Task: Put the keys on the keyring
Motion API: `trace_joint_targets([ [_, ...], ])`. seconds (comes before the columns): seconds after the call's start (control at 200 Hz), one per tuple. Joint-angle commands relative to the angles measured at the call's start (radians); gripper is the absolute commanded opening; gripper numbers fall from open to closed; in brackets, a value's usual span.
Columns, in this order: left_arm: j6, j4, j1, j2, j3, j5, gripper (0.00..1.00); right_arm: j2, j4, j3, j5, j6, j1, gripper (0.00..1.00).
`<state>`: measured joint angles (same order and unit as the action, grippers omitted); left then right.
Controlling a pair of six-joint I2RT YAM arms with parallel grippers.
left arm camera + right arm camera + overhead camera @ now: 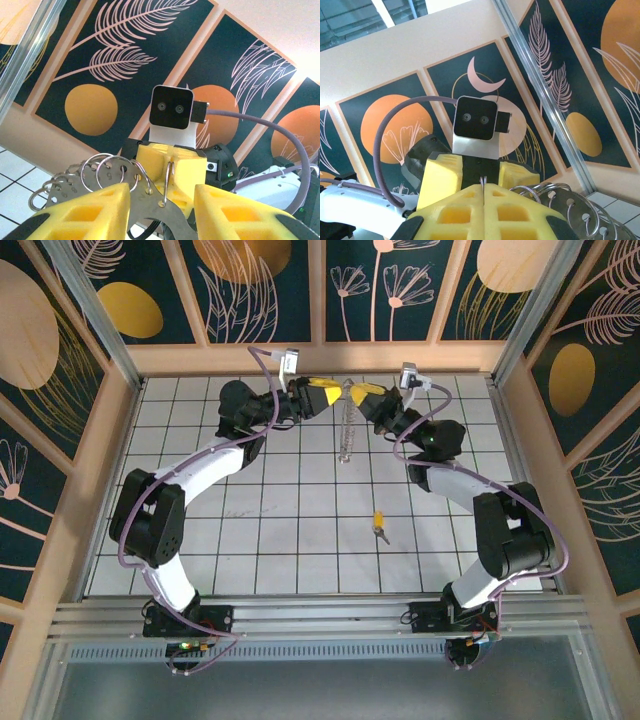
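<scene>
The keyring (pixel 347 435) hangs as a lacy silver strip between my two grippers, above the far middle of the table. Up close it is a metal plate (pixel 150 210) with holes and several wire rings (pixel 107 170). My right gripper (pixel 358 393) (pixel 483 192) is shut on one wire ring at the strip's top. Facing it, my left gripper (pixel 322 395) (pixel 162 200) is open. The plate lies in its gap, passing behind the left finger and reaching the edge of the right one. The tiny yellow-headed key (pixel 380 527) lies alone on the tiles, nearer the front and right of centre.
The white tiled table (pixel 270 530) is fenced by wooden rails and patterned panels (pixel 265 285). An aluminium post (pixel 545 95) runs down behind the rings. Both arms arch inward to the back middle.
</scene>
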<state>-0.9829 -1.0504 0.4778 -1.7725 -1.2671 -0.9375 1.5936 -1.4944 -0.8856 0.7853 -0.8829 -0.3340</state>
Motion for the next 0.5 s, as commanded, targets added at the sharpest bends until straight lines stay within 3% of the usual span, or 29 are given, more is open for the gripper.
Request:
trace_joint_targets([
  [0.0,-0.017,-0.061,0.007,-0.009,-0.037,-0.014,0.38,0.006,-0.099,-0.027,-0.011,-0.019,-0.012,0.00],
  [0.265,-0.016,-0.063,0.010,-0.012,-0.034,-0.016,0.38,0.014,-0.093,-0.036,-0.012,-0.019,-0.022,0.00],
  [0.495,-0.017,-0.068,0.013,-0.012,-0.022,-0.020,0.30,0.015,-0.089,-0.035,-0.017,-0.016,-0.023,0.00],
])
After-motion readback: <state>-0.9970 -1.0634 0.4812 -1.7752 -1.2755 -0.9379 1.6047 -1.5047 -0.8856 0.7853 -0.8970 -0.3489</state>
